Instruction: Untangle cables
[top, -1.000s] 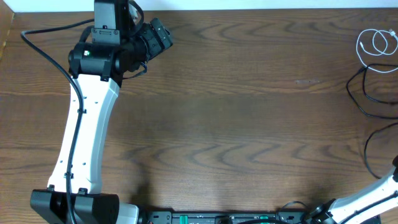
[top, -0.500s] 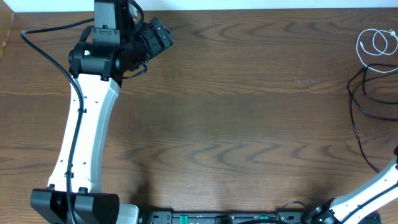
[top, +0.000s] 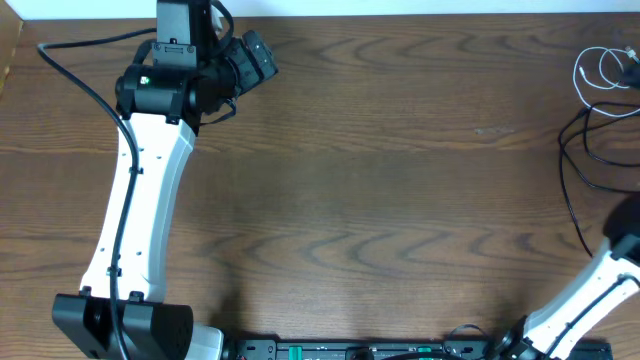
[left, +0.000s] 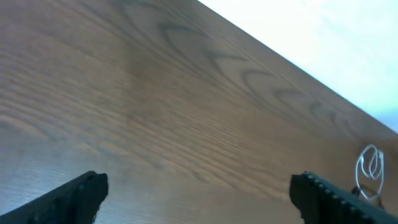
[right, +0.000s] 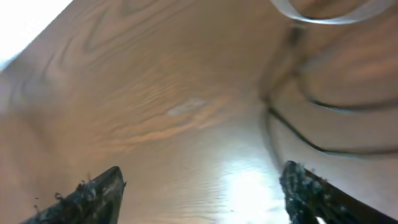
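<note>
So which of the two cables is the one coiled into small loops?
The white cable, at the far right corner of the table. The black cable, just nearer the robot, sprawls in wide open curves instead.

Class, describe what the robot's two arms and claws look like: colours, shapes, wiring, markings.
The left arm is a long white link with black joints, a black base, a small green light and a black cable along it. The right arm shows a white link. The left claw and right claw have black fingers.

Dark wood-grain table (top: 400, 180) seen throughout; pale strip (top: 420, 6) shown beyond far edge; glare reflected on table surface.
</note>
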